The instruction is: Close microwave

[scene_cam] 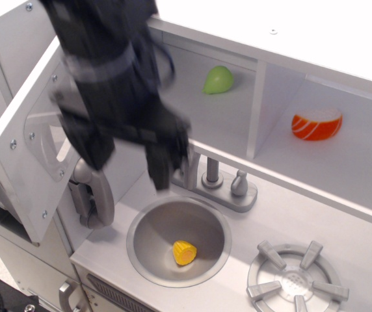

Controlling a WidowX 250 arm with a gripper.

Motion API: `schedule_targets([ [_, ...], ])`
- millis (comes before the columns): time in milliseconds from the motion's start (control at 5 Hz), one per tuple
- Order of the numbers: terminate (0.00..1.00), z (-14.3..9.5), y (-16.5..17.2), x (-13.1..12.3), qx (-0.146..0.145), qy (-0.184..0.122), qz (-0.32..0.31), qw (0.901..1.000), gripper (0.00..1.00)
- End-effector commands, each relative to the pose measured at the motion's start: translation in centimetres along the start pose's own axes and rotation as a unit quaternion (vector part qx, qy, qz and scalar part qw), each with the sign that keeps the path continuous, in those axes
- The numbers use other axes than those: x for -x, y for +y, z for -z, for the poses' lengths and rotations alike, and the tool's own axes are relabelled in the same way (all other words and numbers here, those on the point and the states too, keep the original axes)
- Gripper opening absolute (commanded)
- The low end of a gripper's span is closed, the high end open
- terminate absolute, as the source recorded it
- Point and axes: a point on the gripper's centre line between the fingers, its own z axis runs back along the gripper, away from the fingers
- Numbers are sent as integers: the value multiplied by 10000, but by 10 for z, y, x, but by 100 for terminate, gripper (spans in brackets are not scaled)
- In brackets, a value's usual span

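There is only one view, looking down on a toy kitchen. The microwave (26, 140) sits at the left, and its door hangs open, swung out towards the camera with the rounded window and screw heads of its inner face showing. The door is the thing to be pushed shut, so it is the open flap that matters here, and it has a long way to swing before it closes.

The robot arm (105, 71) crosses the top left, badly blurred, its dark bulk between the open door and the shelf. It appears to sit just beside the door's inner face, a fair position for pressing against it, though I cannot tell whether it touches.

The fingers (162, 170) point down just above the sink (144, 250), near the tap (213, 174). They hold nothing. Blur hides whether they are apart or together.

A yellow toy (185, 252) lies in the sink, untouched. On the shelf, a green toy (218, 79) and an orange one (316, 123) sit in separate compartments, clear of the job.
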Motion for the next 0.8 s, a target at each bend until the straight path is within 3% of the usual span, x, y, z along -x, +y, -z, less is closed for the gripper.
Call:
schedule_targets([
  [0, 0, -60, 63, -12, 179, -437, -235, 9986, 100],
  [200, 0, -53, 103, -15, 71, -544, -287, 9981, 100],
  [600, 0, -27, 125, -24, -191, -568, -416, 9973, 100],
])
